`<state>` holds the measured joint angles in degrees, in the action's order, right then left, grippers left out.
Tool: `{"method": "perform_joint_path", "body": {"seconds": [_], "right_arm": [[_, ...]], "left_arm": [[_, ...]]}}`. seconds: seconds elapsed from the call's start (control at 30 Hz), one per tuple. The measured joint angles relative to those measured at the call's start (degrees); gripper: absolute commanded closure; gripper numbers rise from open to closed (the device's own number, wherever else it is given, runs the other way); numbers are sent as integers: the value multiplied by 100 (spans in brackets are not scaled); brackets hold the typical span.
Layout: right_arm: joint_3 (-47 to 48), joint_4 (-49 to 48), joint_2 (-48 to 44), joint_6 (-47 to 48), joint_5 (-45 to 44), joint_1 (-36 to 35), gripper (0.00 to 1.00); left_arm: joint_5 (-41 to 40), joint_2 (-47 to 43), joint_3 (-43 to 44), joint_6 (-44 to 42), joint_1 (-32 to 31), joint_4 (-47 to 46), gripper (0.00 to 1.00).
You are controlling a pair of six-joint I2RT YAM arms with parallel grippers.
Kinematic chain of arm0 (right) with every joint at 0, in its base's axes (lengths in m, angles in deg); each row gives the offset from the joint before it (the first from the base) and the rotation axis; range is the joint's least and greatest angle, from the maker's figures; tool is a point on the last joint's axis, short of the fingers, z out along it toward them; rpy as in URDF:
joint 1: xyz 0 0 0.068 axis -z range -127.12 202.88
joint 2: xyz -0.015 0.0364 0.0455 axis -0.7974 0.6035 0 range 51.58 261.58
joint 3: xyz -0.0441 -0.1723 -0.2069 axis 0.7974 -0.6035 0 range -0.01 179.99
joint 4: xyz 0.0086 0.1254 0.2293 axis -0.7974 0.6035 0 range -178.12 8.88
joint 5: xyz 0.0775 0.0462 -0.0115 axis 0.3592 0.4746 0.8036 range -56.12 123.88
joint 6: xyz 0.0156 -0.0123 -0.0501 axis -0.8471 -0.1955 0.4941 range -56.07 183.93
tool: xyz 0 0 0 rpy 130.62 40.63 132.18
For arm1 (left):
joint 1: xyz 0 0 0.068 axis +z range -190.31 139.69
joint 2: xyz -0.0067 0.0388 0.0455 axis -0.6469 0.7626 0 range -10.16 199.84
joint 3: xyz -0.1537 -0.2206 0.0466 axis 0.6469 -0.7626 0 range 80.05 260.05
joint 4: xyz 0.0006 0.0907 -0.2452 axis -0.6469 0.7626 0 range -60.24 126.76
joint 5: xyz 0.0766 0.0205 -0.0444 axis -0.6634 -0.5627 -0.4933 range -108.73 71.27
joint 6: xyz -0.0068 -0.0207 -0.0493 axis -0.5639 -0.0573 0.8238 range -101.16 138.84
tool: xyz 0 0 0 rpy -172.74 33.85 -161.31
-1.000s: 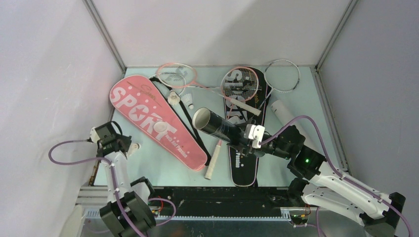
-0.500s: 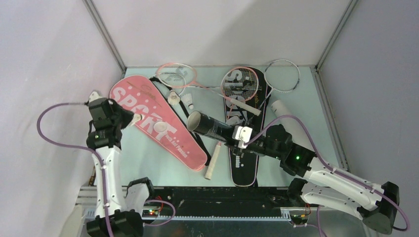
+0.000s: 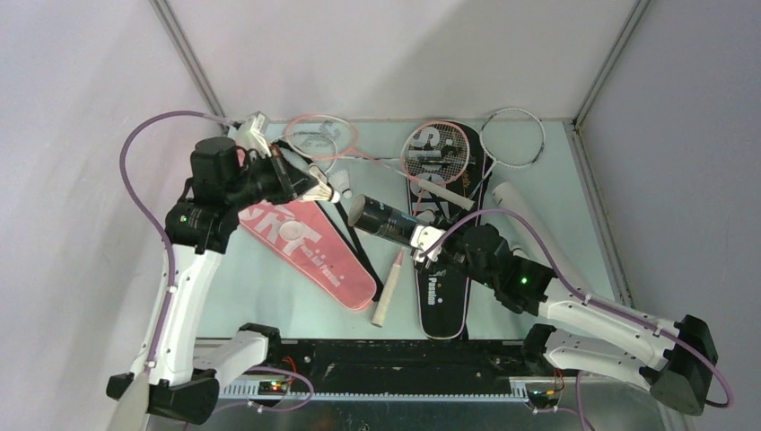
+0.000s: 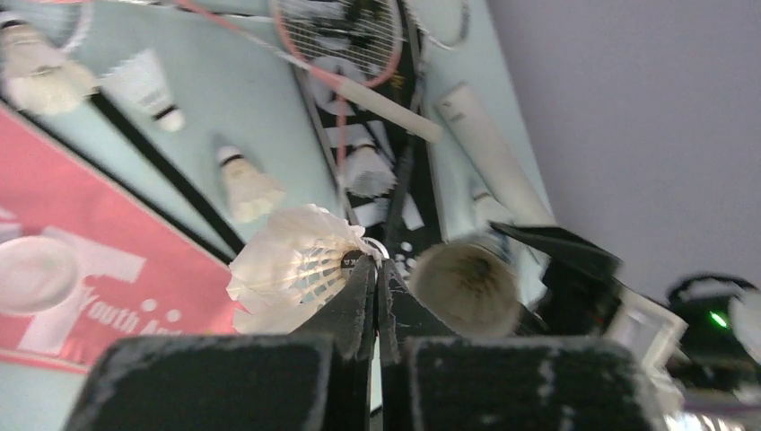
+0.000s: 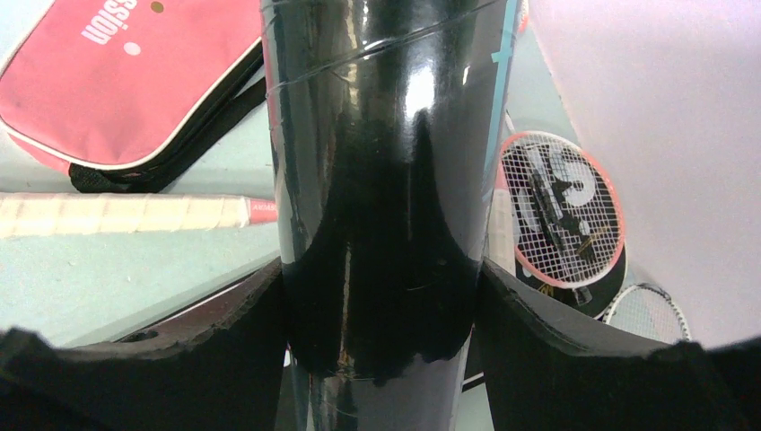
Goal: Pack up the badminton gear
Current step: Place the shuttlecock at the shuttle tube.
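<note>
Right gripper [image 5: 381, 301] clamped around glossy black cylindrical shuttle tube [image 5: 386, 135], open mouth pointing away from the fingers, left gripper [image 4: 375, 274] pinched tight on white feather shuttlecock [image 4: 292, 269] near tube mouth, pink racket-shaped "SPORT" cover [image 4: 108, 224] beneath left gripper, loose white shuttlecock [image 4: 247, 184] ahead of its fingertips.

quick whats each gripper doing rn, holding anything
Left gripper: closed, pinching a white shuttlecock.
Right gripper: closed around the black shuttle tube.

2 white-and-black arms [image 3: 179, 296], purple cables [image 3: 126, 153], green LED [image 3: 522, 281].
</note>
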<state>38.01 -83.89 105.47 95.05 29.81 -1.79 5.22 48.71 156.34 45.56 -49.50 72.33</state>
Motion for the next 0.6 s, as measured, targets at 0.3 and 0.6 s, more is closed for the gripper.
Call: {"method": "perform_joint_path", "body": {"seconds": [0.3,0.6], "right_arm": [[-85,-50,-4,-57,-101,0,74],[-103,-323,-33,-70,-92,0,74]], "left_arm": [[1287,-326,11,229,-385,-555,100],[1720,-286,-501,579,-739,-1104,100]]}}
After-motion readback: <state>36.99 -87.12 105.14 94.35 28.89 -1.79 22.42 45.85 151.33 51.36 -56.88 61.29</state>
